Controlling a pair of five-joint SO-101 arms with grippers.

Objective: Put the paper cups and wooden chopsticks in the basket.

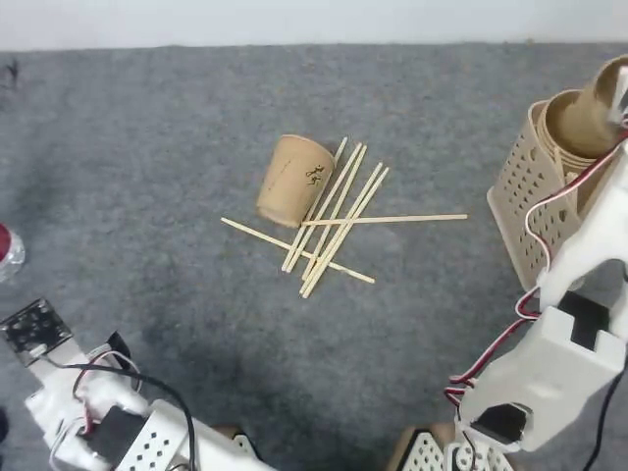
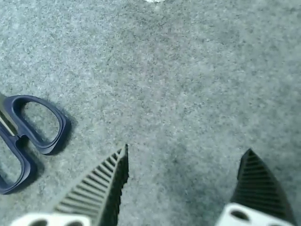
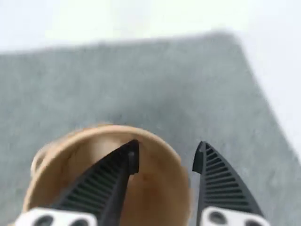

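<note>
Paper cup (image 1: 586, 120) sits at mouth of basket (image 1: 520, 186); R gripper (image 3: 167, 145) is part open, one finger inside the rim, one outside, not clamped. 2nd cup (image 1: 291, 180) lies on its side well away from basket, chopsticks (image 1: 339, 216) fanned just beside it on the basket side. L gripper (image 2: 186, 149) is wide open, empty, far from basket, scissors (image 2: 19, 141) near. Risks: inner finger could snag the rim on lift-out and drag the cup out or tip the basket; the lying cup may roll and scatter sticks if nudged.

Blue-handled scissors (image 2: 60, 125) on grey felt mat (image 1: 147, 147), red-topped object (image 1: 6, 245) at edge
</note>
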